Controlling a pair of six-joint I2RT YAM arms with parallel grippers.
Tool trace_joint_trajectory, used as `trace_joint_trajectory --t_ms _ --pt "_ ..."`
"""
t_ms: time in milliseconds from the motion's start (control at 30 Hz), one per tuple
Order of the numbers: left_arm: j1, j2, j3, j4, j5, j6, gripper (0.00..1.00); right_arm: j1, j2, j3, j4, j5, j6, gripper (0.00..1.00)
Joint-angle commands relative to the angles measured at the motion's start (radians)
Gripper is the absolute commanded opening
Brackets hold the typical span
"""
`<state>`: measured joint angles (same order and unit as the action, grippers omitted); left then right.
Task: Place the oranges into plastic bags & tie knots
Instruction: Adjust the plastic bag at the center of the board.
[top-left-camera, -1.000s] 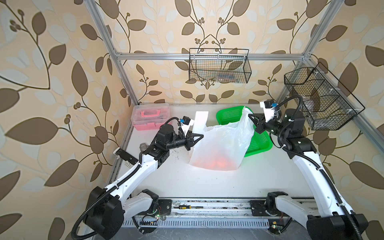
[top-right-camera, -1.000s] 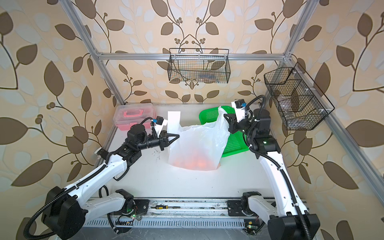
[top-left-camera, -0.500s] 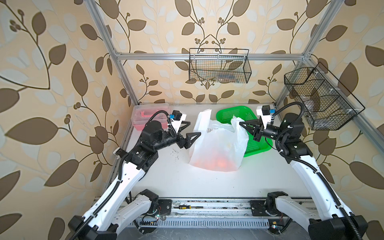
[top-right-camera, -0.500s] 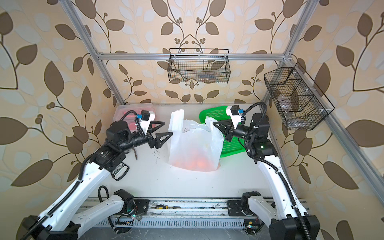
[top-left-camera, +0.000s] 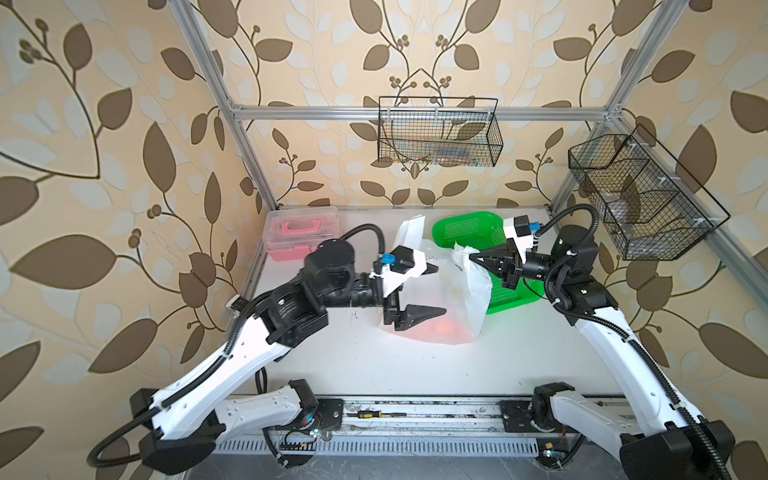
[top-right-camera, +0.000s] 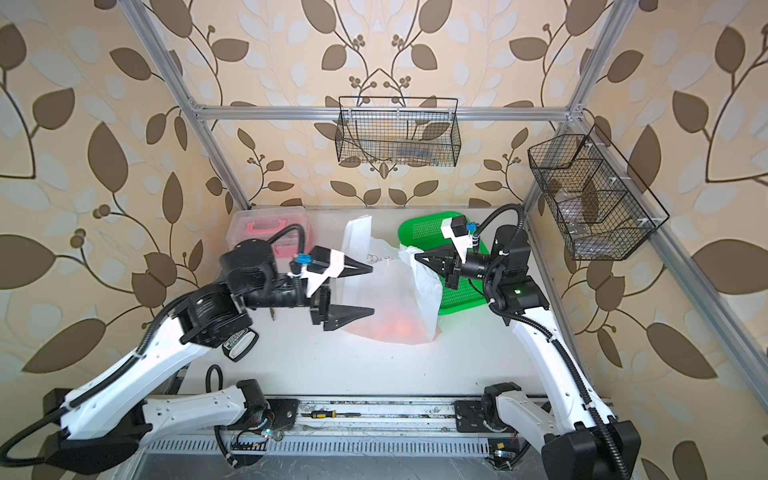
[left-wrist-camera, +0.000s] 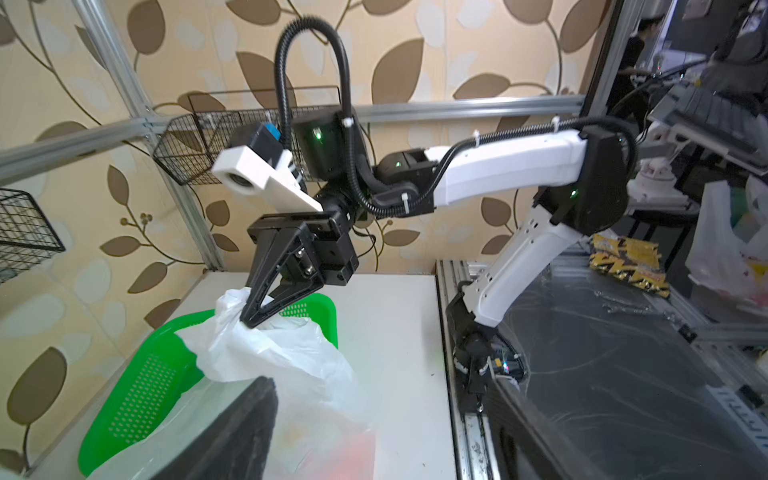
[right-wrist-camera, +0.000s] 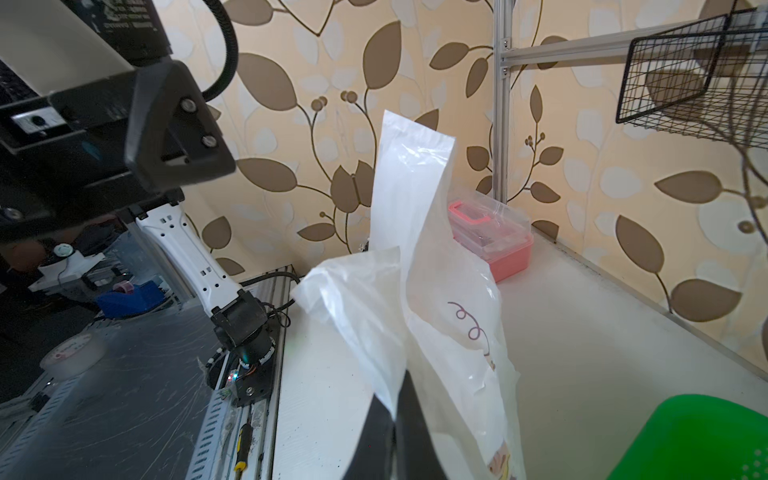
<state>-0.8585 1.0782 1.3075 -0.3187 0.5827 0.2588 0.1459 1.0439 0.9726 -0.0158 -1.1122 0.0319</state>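
With the oranges (top-left-camera: 440, 328) lying in the bottom of the plastic bag (top-left-camera: 455, 291), which is standing on the table (top-left-camera: 415, 365) just beside the green basket (top-left-camera: 465, 226), the filling looks done and the knot-tying is starting. The right tool (top-left-camera: 478, 260) is reaching in level from the basket side, clamping one handle of the bag, while the left tool (top-left-camera: 440, 289) is hovering wide open and empty at the bag's opposite side, its arm stretched forward. The next move is calling for it to close on the bunched handle that the right tool is holding.
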Motion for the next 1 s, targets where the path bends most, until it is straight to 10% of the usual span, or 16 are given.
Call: trace_joint_trajectory --t_ms 0,500,967 --pt "0.0 0.05 0.037 0.009 -0.065 0.099 0.82 0.025 0.011 0.008 -0.058 -0.056 -0.072 0.0" --pt "0.001 0.14 0.03 0.185 -0.166 0.12 0.81 0.05 -0.01 -0.001 -0.087 -0.079 -0.103 0.0" --pt "0.001 0.213 0.084 0.12 -0.191 0.128 0.15 0.063 -0.039 -0.002 -0.045 -0.074 -0.066 0.03"
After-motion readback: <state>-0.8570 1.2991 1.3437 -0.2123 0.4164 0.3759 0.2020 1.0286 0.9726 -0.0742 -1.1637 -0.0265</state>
